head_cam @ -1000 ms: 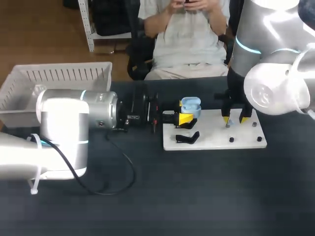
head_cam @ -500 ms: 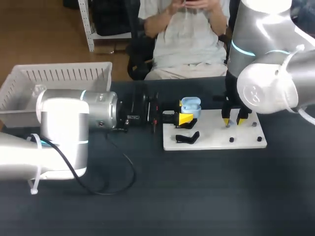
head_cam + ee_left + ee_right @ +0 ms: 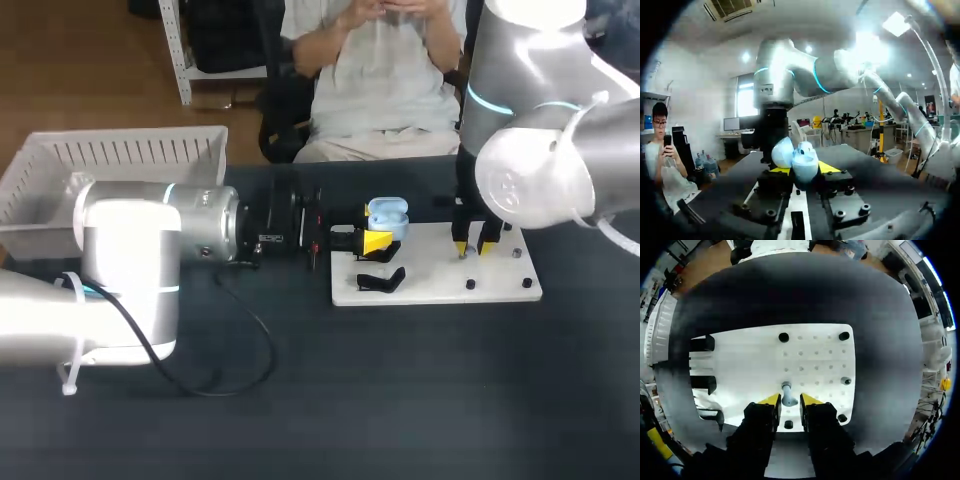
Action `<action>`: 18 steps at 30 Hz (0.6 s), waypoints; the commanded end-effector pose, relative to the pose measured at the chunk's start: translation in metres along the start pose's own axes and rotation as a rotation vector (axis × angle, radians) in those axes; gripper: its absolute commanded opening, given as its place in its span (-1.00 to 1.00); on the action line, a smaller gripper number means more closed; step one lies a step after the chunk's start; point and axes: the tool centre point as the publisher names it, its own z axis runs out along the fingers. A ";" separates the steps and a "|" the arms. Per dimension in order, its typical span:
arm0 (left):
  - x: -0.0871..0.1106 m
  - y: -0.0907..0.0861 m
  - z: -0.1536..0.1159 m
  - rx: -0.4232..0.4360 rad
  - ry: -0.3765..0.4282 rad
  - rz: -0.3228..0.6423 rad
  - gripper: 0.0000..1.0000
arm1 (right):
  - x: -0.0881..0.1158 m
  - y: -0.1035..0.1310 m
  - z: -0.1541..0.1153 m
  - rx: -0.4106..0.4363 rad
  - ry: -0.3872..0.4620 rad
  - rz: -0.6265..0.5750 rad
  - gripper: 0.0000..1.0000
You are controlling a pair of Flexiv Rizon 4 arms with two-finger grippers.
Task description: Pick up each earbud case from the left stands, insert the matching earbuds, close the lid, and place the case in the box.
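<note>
- Dark worktop (image 3: 420, 400), with a white board (image 3: 430, 292) lying on it and a white box (image 3: 120, 150) far off at the left end.
- On the board, right under the right arm: one small earbud (image 3: 787, 395), standing up on its spot, long way pointing up.
- Right fingers (image 3: 769, 401) pointing straight down, one on each side of that earbud, spread only a little. Just closed on it, so by the look of it already pinching.
- Left fingers (image 3: 829, 167) held level well above the worktop, pressed on two sides of the blue earbud case (image 3: 798, 160). Lid open.
- Case held up at the left edge of the board, apart from the earbud, on the side where the left arm comes in.
- Likely next: lift the earbud straight up, carry it sideways to the case.
- Right arm much the nearer one to the earbud; left arm only there to hold the case steady.
- Several black stands (image 3: 382, 282) on the board, under and just in front of the case. Best kept clear of on the way over.
</note>
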 end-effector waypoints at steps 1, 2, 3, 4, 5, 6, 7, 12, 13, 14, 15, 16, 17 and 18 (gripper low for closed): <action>0.001 0.000 0.000 -0.003 -0.004 0.003 -1.00 | -0.002 0.001 0.002 0.003 0.007 0.000 -0.55; 0.001 0.000 0.000 -0.003 -0.004 0.003 -1.00 | -0.002 0.001 0.003 0.003 0.008 0.000 -0.55; 0.001 0.000 0.000 -0.003 -0.004 0.003 -1.00 | -0.002 0.001 0.004 0.003 0.009 -0.001 -0.54; 0.001 0.000 0.000 -0.003 -0.004 0.003 -1.00 | -0.002 0.001 0.004 0.004 0.009 -0.001 -0.55; 0.001 0.000 0.000 -0.003 -0.004 0.003 -1.00 | -0.002 0.001 0.004 0.004 0.011 -0.001 -0.55; 0.001 0.000 0.000 -0.003 -0.004 0.003 -1.00 | -0.002 0.002 0.005 0.004 0.011 -0.001 -0.56; 0.001 0.000 0.000 -0.003 -0.004 0.003 -1.00 | -0.002 0.002 0.005 0.004 0.012 -0.001 -0.57; 0.001 0.000 0.000 -0.003 -0.004 0.003 -1.00 | -0.003 0.002 0.005 0.008 0.012 -0.001 -0.75; 0.001 0.000 0.000 -0.003 -0.004 0.003 -1.00 | -0.003 0.002 0.005 0.010 0.011 -0.001 -0.88; 0.001 0.000 0.000 -0.003 -0.004 0.003 -1.00 | -0.003 0.002 0.005 0.011 0.011 -0.001 -1.00; 0.001 0.000 0.000 -0.003 -0.004 0.003 -1.00 | -0.003 0.002 0.005 0.012 0.010 -0.001 -1.00; 0.001 0.000 0.000 -0.003 -0.004 0.003 -1.00 | -0.003 0.002 0.005 0.012 0.010 -0.001 -1.00; 0.001 0.000 0.000 -0.003 -0.004 0.003 -1.00 | -0.003 0.002 0.005 0.013 0.010 -0.001 -1.00; 0.001 0.000 0.000 -0.003 -0.004 0.003 -1.00 | -0.003 0.002 0.004 0.014 0.011 -0.001 -1.00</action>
